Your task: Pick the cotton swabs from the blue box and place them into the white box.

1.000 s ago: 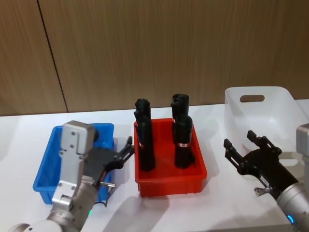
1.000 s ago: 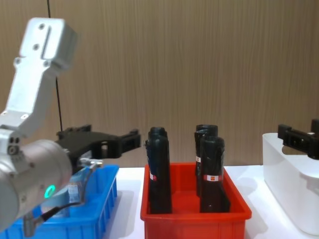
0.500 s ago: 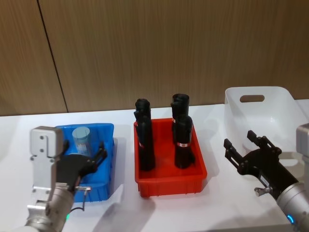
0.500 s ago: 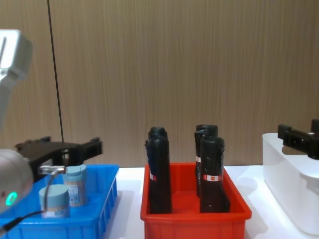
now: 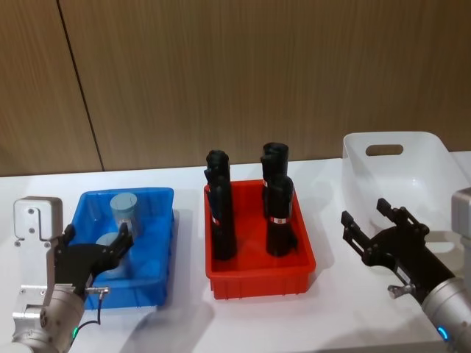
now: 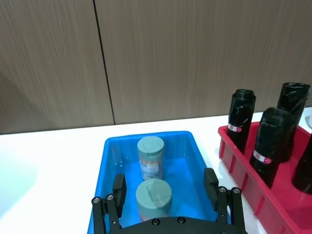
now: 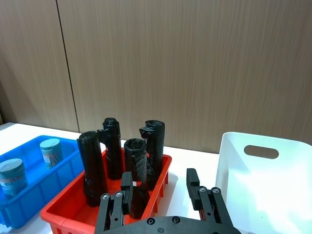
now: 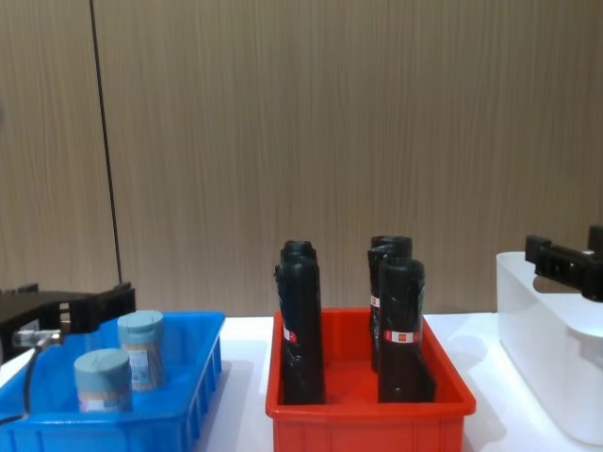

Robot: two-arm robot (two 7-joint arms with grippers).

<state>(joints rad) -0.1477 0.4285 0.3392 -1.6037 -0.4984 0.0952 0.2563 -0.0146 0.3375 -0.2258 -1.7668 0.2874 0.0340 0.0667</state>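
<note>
Blue box (image 5: pixel 163 243) sits on the white table (image 5: pixel 324 312) at the robot's left. Red bin (image 5: pixel 257 283) is just beside it at centre. White box (image 5: pixel 412 169) stands at the right and slightly farther back, its oval handle cutout in the far wall. Cotton swabs (image 5: pixel 124 212): two jars, both upright inside the blue box with lids on, one behind the other. The far jar is close to the back wall; the near jar (image 6: pixel 152 196) is around mid-box. The two stand near each other; contact between them cannot be judged. Left gripper (image 5: pixel 97 235) hovers over the near end of the blue box, jaws spread wide and holding nothing. In the left wrist view its fingers (image 6: pixel 119 187) stand on either side of the near jar with a gap on each side, no contact. How low the fingertips reach against the jar's lid cannot be told. Red bin holds four black rolls (image 5: pixel 221 213), all upright, with small red-and-white labels. Right gripper (image 5: pixel 364 212) hangs low over the table in front of the white box, between it and the red bin. Its jaws are released and empty, touching neither container. Wood-panel wall (image 5: pixel 221 73) is behind the table.
</note>
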